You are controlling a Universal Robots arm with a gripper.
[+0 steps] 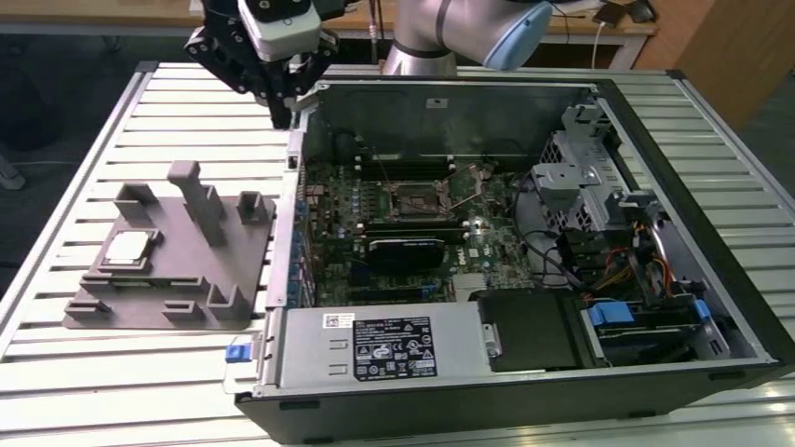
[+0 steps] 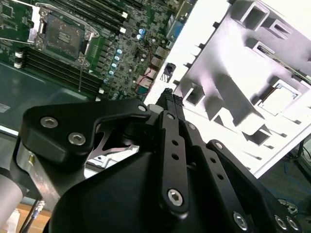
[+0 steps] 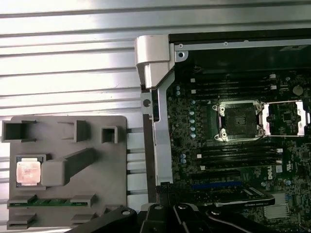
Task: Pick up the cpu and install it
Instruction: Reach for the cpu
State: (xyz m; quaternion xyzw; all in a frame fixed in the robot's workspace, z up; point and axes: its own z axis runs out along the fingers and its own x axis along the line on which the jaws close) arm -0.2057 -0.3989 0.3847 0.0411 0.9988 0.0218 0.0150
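Cpu is seen seated flat in a recess of the grey fixture block, towards the exterior view's left, untouched. Gripper is held above the block's far corner, beside the computer case, clenched on nothing. Motherboard socket is noted well apart from the block, cover plate swung open.

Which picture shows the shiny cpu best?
The first wrist view: the cpu lies flat-on in its grey fixture. The exterior view shows it slanted. In the second wrist view glare washes out the fixture.
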